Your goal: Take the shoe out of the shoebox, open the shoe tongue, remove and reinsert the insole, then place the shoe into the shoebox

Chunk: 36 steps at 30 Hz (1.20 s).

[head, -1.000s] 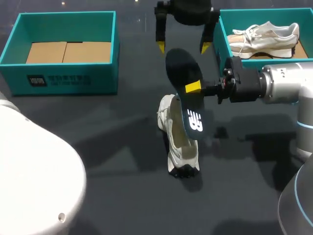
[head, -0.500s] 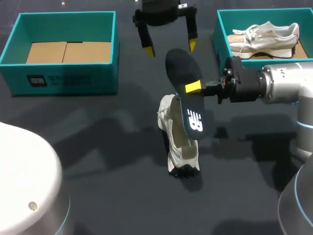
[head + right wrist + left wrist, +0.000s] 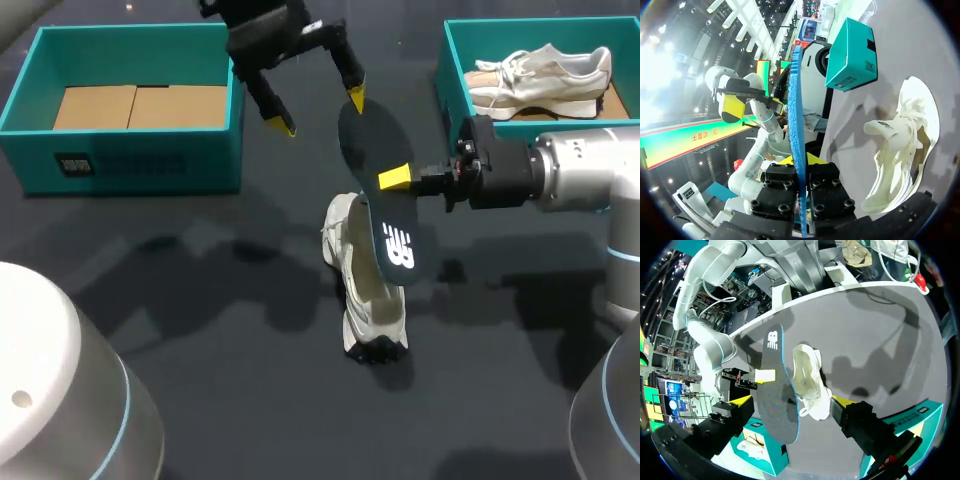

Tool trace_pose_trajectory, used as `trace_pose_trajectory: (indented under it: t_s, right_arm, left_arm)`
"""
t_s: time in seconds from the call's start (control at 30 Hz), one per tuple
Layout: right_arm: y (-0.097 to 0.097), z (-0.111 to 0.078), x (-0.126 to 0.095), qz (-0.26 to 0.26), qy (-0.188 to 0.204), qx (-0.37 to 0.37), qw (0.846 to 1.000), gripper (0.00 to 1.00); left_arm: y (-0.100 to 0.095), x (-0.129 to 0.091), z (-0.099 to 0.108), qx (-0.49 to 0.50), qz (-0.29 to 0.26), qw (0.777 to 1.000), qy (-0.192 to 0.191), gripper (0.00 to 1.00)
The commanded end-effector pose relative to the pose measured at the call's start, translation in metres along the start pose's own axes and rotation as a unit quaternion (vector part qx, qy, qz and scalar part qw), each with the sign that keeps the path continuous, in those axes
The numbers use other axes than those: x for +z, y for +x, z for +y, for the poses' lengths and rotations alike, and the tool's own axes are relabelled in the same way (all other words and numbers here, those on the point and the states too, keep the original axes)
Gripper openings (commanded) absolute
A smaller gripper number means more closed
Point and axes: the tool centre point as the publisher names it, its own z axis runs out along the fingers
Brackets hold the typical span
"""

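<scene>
The left gripper has swung leftward toward the teal cardboard shoebox, its fingers wide and empty. The right gripper stays clamped on the dark flat foam insole. The insole hangs steeply, long axis far-to-near, logo end low over the white mesh sneaker lying on the dark desk. Both wrist views show its blue edge.

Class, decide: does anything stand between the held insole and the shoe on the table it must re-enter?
Nothing visible does: the insole, in the right gripper, hangs beside the shoe; the open left gripper hovers clear, behind them.
</scene>
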Motion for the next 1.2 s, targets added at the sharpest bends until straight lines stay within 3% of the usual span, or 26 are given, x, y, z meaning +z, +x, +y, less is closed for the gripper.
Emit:
trace_pose_trajectory:
  t_s: [0.03,0.2,0.23,0.5,0.53,0.63,0.7,0.73,1.1,1.2]
  right_arm:
    - [0.000,-0.001,0.001,-0.001,-0.001,0.000,1.000,0.00]
    - [0.000,-0.001,0.001,-0.001,-0.001,0.000,1.000,0.00]
    - [0.000,-0.001,0.001,-0.001,-0.001,0.000,1.000,0.00]
    - [0.000,-0.001,0.001,-0.001,-0.001,0.000,1.000,0.00]
    - [0.000,-0.001,0.001,-0.001,-0.001,0.000,1.000,0.00]
    - [0.000,-0.001,0.001,-0.001,-0.001,0.000,1.000,0.00]
    - [0.000,-0.001,0.001,-0.001,-0.001,0.000,1.000,0.00]
    - [0.000,-0.001,0.001,-0.001,-0.001,0.000,1.000,0.00]
    - [0.000,-0.001,0.001,-0.001,-0.001,0.000,1.000,0.00]
    - [0.000,-0.001,0.001,-0.001,-0.001,0.000,1.000,0.00]
  left_arm:
    - [0.012,0.017,-0.008,0.008,-0.218,0.975,-0.031,1.00]
    - [0.022,0.028,-0.002,0.023,-0.286,0.955,-0.073,1.00]
    - [0.026,0.021,-0.002,0.043,-0.299,0.952,-0.053,1.00]
    - [0.026,0.021,-0.002,0.043,-0.299,0.952,-0.053,1.00]
    - [0.026,0.027,-0.004,0.041,-0.298,0.950,-0.078,1.00]
    - [0.028,0.038,-0.006,0.044,-0.343,0.934,-0.087,1.00]
    - [0.030,0.047,-0.012,0.068,-0.377,0.916,-0.117,1.00]
    - [0.030,0.051,-0.016,0.081,-0.374,0.914,-0.133,1.00]
    - [0.030,0.051,-0.016,0.081,-0.374,0.914,-0.133,1.00]
    - [0.028,0.059,-0.014,0.057,-0.408,0.898,-0.153,1.00]
